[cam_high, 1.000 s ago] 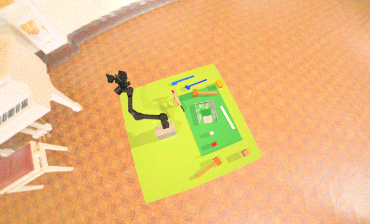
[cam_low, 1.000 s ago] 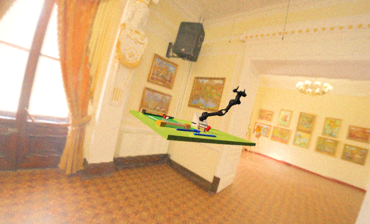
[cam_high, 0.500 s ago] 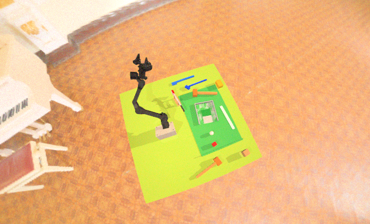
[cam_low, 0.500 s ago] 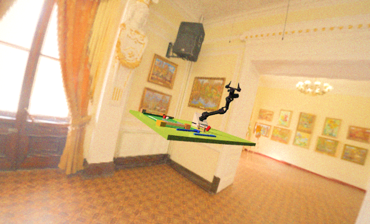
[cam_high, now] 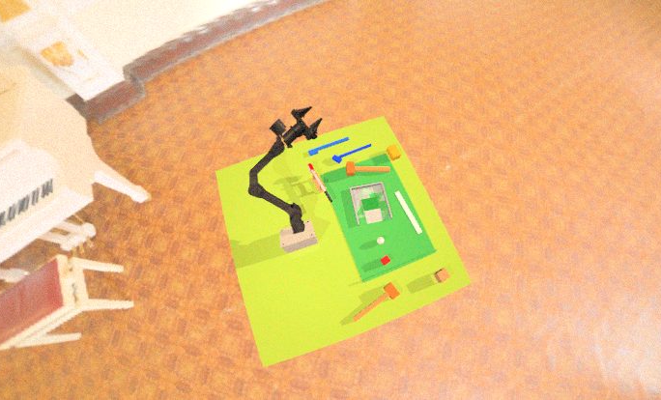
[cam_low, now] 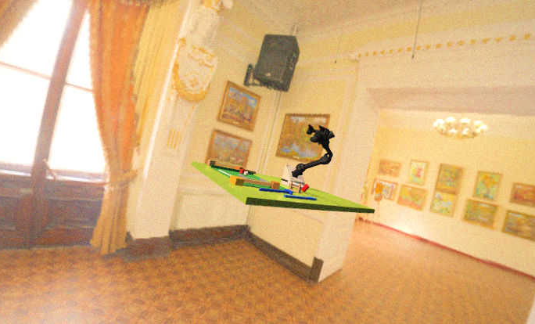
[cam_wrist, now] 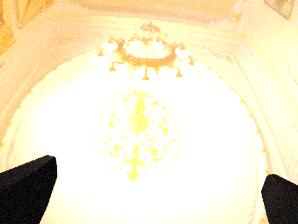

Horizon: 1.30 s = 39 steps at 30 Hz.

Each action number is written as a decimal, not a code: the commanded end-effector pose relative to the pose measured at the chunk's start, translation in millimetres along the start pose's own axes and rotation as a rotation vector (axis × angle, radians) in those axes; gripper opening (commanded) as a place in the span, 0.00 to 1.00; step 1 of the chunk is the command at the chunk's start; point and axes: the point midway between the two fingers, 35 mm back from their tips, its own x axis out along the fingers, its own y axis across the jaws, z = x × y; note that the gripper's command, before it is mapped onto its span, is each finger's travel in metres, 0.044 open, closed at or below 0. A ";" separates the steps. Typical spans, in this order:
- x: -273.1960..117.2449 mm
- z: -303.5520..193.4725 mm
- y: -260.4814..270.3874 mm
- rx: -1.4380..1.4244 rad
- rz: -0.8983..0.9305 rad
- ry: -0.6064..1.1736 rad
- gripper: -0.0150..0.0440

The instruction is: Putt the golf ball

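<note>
The arm rises from its base (cam_high: 299, 238) near the middle of the yellow-green mat (cam_high: 293, 298) and bends up to the gripper (cam_high: 306, 121), which is raised high above the mat's 12 o'clock edge. Its fingers are spread wide with nothing between them. In the wrist view only the two dark fingertips show at the lower corners, against a pale ornamented ceiling.

The red putter (cam_high: 319, 181) lies flat on the mat, just off the 9 o'clock edge of the darker green course (cam_high: 402, 248), its red end toward 12 o'clock. It is well below the gripper and apart from it.

The white golf ball (cam_high: 380, 240) sits on the course toward 6 o'clock, with a small red block (cam_high: 385, 260) just beyond it at 6 o'clock. The ramp and raised green (cam_high: 371, 204) sit at the course's centre; the blur makes it hard to tell where one ends and the other begins. A white bar (cam_high: 408, 212) lies at its 3 o'clock side.
</note>
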 end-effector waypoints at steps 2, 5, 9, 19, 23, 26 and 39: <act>18.7 65.2 50.3 0.010 0.119 -0.238 1.00; 21.2 104.1 81.8 0.029 0.196 -0.384 1.00; 13.5 157.1 125.4 0.079 0.314 -0.591 1.00; -60.0 270.2 216.1 0.339 0.665 -1.102 1.00; -106.7 303.3 237.8 0.518 0.840 -1.295 1.00; -141.5 320.5 245.5 0.677 0.978 -1.417 1.00; -217.6 343.5 226.2 1.298 1.441 -1.623 1.00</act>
